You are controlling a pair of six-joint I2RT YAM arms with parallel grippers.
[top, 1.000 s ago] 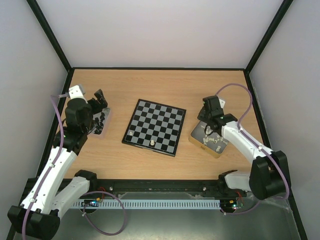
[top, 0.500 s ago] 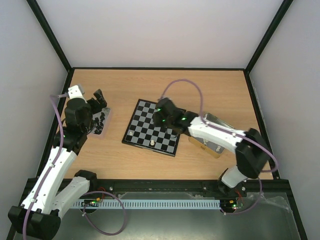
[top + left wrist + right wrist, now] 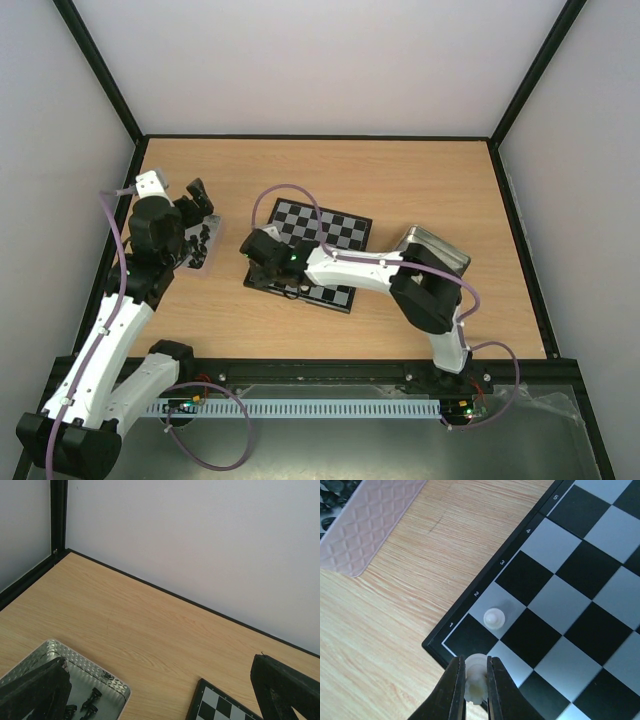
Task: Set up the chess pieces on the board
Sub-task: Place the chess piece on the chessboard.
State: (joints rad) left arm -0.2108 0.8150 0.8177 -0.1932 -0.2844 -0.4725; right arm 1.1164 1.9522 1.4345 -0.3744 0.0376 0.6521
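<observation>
The board (image 3: 338, 228) lies mid-table, and my right arm reaches across it. My right gripper (image 3: 260, 262) hangs over the board's near-left corner. In the right wrist view the gripper (image 3: 475, 692) is shut on a cream-white piece (image 3: 476, 667), held just above the board's (image 3: 580, 570) first row near the corner. A white pawn (image 3: 494, 618) stands on the pale square by the "2" mark. My left gripper (image 3: 197, 203) is open and empty above the tin of black pieces (image 3: 200, 248). Its fingers (image 3: 35, 690) frame the left wrist view.
A silvery tin (image 3: 440, 252) sits right of the board, partly behind my right arm. The left tin (image 3: 100, 677) holds black pieces (image 3: 89, 701), and its edge shows in the right wrist view (image 3: 370, 525). Black frame rails and pale walls surround the table.
My right arm has swung from the right tin across the board to its near-left corner, carrying a white piece. The left arm has not moved.
</observation>
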